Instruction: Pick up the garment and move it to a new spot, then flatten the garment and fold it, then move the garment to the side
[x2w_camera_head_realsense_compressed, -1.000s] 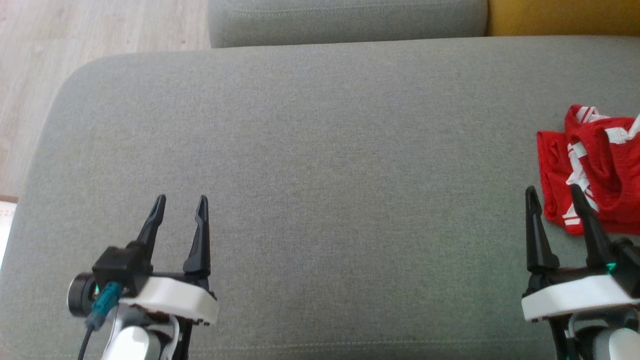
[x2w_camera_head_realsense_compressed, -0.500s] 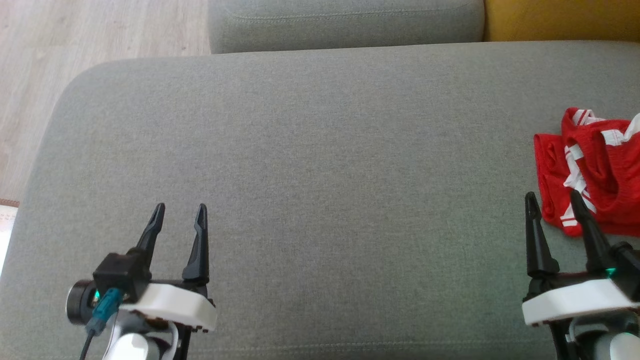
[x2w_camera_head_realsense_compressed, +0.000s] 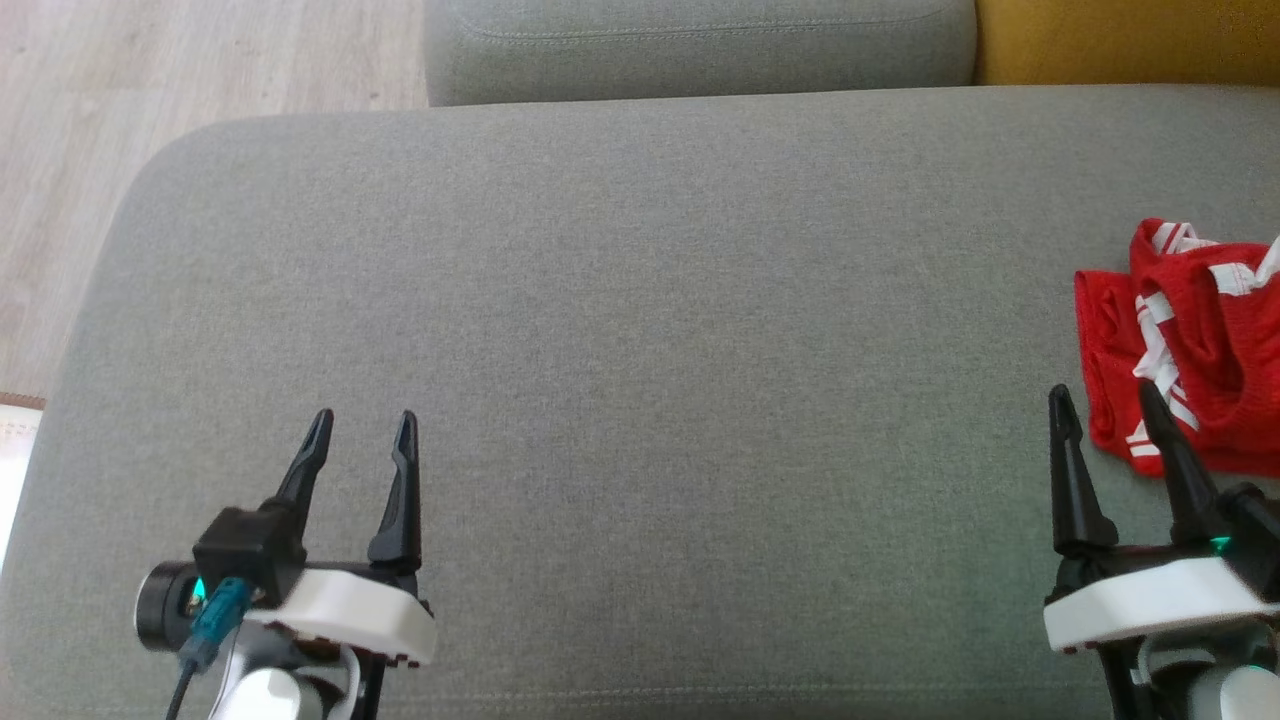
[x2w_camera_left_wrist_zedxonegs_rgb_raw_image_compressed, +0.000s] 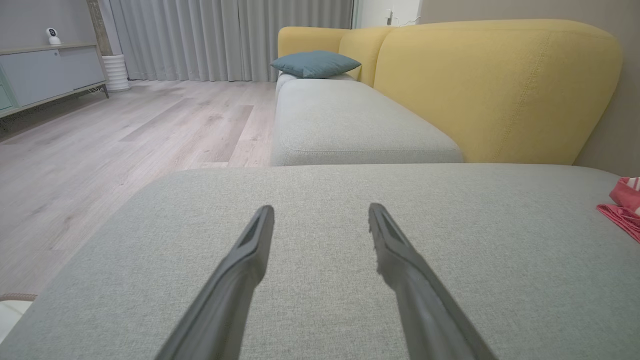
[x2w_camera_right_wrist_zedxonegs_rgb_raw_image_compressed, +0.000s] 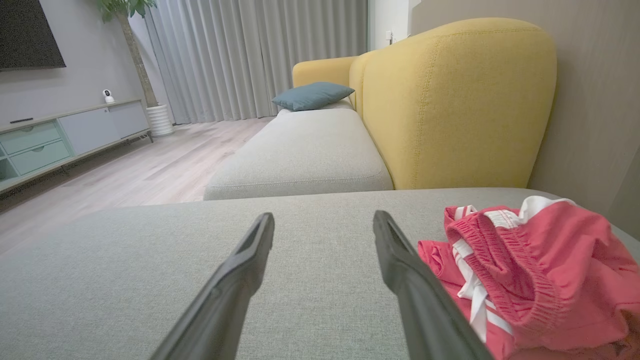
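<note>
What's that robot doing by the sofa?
It's getting ready to tidy some clothing. A crumpled red garment with white stripes lies on the wide grey fabric sofa cushion, over on the robot's right. The right gripper hovers open close beside it, holding nothing. The left gripper is open too, over bare cushion. Nothing has been picked up yet.
</note>
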